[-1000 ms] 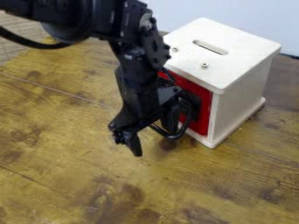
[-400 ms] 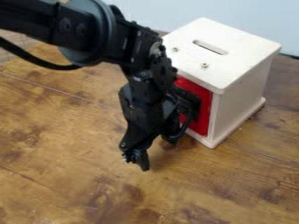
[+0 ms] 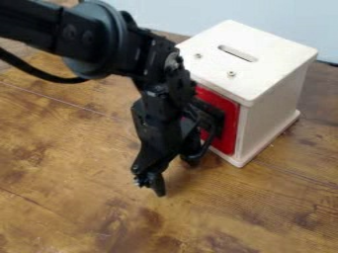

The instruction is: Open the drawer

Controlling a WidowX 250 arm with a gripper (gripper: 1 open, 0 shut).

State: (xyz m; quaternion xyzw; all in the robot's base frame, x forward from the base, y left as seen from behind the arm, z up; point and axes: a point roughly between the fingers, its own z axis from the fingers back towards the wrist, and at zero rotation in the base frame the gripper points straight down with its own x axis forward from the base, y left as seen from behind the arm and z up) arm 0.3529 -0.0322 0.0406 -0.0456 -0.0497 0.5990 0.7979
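Black jointed robot arm (image 3: 113, 42) reaching in from upper left, bent at a bulky rounded joint; forearm drops steeply. Dark metal-and-plastic gripper (image 3: 152, 180) low, pointing down; finger spread unclear, dark parts overlapping.

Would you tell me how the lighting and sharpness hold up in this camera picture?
Camera view: light is soft and even, the white box staying bright with its slot readable; the black arm sinks toward black, hiding detail around the jaws; the whole picture is slightly soft and low in resolution.
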